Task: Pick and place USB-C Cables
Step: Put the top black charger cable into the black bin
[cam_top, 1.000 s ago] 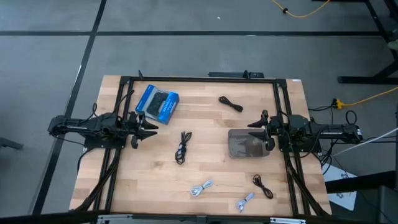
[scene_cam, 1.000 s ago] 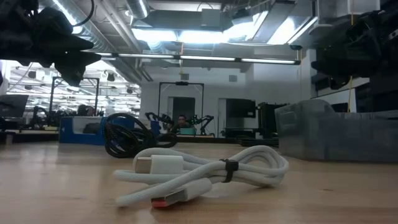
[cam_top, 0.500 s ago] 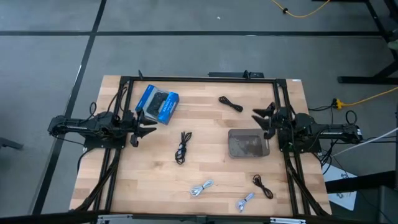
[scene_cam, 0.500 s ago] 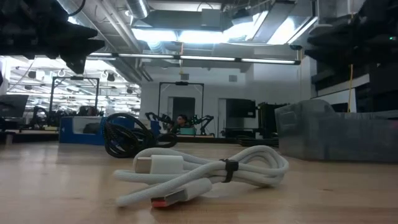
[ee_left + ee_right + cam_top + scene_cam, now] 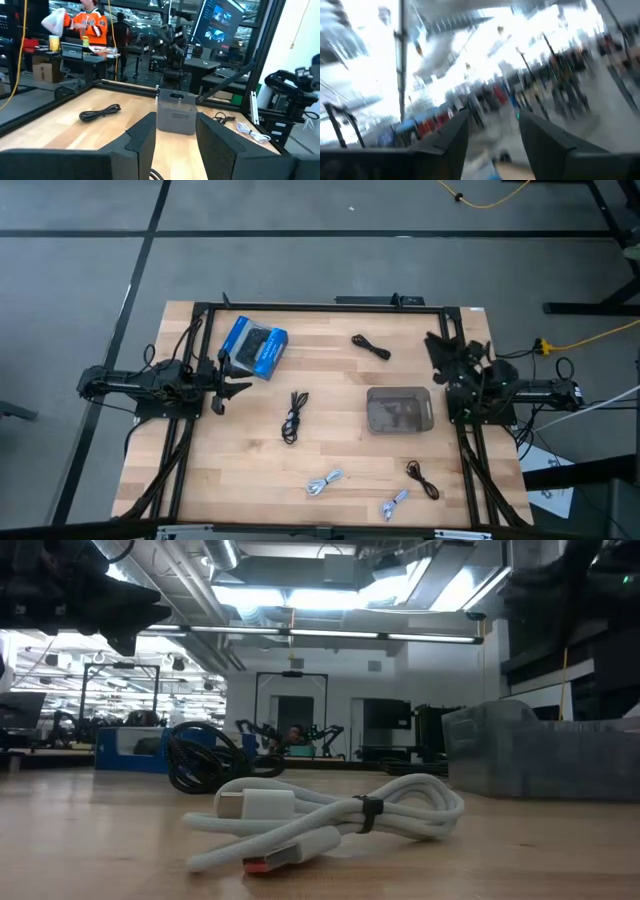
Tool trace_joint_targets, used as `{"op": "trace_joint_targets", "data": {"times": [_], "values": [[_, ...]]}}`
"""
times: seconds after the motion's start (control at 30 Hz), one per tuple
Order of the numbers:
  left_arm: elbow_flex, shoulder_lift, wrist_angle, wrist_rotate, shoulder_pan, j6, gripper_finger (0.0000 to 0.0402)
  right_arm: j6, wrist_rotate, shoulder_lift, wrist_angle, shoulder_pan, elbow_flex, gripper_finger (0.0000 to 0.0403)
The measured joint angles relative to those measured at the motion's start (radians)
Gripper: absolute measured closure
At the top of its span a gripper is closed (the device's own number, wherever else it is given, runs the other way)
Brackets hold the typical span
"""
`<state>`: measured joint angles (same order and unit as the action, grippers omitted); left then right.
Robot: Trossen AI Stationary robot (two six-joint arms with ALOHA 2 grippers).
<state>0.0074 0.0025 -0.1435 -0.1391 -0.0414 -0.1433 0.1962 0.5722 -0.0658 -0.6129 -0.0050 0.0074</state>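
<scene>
Five coiled USB-C cables lie flat on the wooden table: black ones at the far middle (image 5: 371, 347), the centre (image 5: 294, 416) and the near right (image 5: 422, 478), white ones near the front edge (image 5: 324, 482) (image 5: 394, 503). My left gripper (image 5: 236, 378) is open and empty at the left, beside the blue package. My right gripper (image 5: 437, 346) is open and empty above the far right corner, past the tray. The low view shows a white cable (image 5: 330, 820) close up and a black one (image 5: 205, 755) behind it.
A clear grey tray (image 5: 400, 409) stands at the right of centre; it also shows in the left wrist view (image 5: 176, 114). A blue-and-black package (image 5: 253, 346) lies at the far left. A black frame rims the table. A person shows in the room behind.
My right gripper has swung away from above the tray toward the table's far right corner, rising and turning as it went. My left gripper has stayed about level. The cables, tray and package have stayed where they were.
</scene>
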Motion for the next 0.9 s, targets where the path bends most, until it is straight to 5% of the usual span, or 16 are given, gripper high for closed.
{"op": "trace_joint_targets", "data": {"times": [0.2, 0.37, 0.5, 0.73, 0.9], "values": [[0.0, 0.003, 0.0, -0.092, 0.0, 0.016, 0.0271, -0.225, -0.043, -0.045, -0.227, -0.002, 0.0, 0.0226], [0.0, 0.006, 0.0, -0.095, 0.0, 0.016, 0.0271, -0.278, -0.045, -0.145, -0.254, -0.056, 0.026, 0.0226], [0.0, 0.006, 0.0, -0.101, 0.0, 0.016, 0.0271, -0.302, -0.103, -0.307, -0.237, -0.124, 0.057, 0.0226], [0.0, 0.006, 0.0, -0.159, 0.0, 0.014, 0.0271, -0.228, -0.045, -0.598, -0.206, -0.267, 0.207, 0.0226], [0.0, 0.006, 0.0, -0.167, 0.0, 0.011, 0.0271, -0.186, -0.053, -0.787, 0.029, -0.365, 0.407, 0.0226]]}}
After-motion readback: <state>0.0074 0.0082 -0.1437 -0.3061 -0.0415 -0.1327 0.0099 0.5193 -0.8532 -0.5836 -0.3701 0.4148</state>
